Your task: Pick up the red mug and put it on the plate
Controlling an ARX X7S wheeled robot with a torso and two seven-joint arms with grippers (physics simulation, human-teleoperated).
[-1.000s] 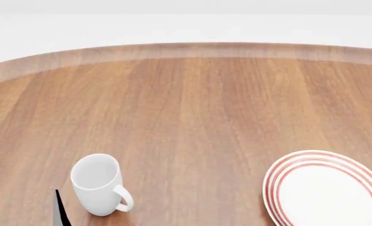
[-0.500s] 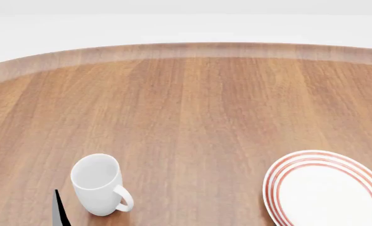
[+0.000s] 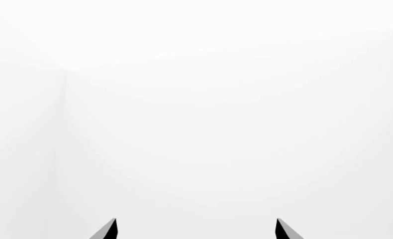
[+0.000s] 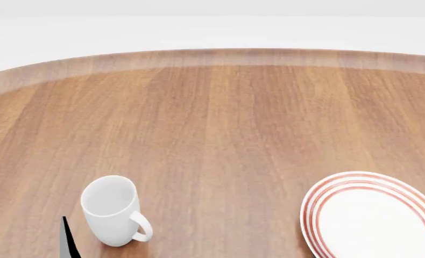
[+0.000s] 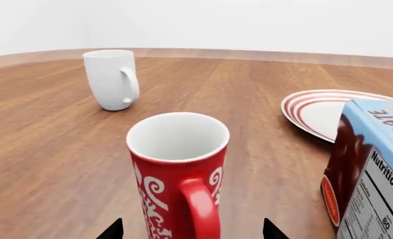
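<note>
The red mug (image 5: pixel 176 169) with white swirls stands upright on the wooden table (image 5: pixel 44 149), its handle turned toward the right wrist camera. My right gripper (image 5: pixel 192 231) is open; its two dark fingertips (image 5: pixel 113 230) show on either side of the mug's lower body, apart from it. The plate (image 5: pixel 316 110) with red rings lies beyond the mug, and it also shows at the near right in the head view (image 4: pixel 374 217). The red mug is out of the head view. My left gripper (image 3: pixel 196 230) is open, empty, and faces only a white wall.
A plain white mug (image 4: pixel 112 212) stands upright at the near left of the table (image 4: pixel 220 118), and the right wrist view shows it (image 5: pixel 111 78) beyond the red mug. A blue and brown food carton (image 5: pixel 372 169) stands close beside the red mug. A dark sliver (image 4: pixel 68 239) pokes up beside the white mug.
</note>
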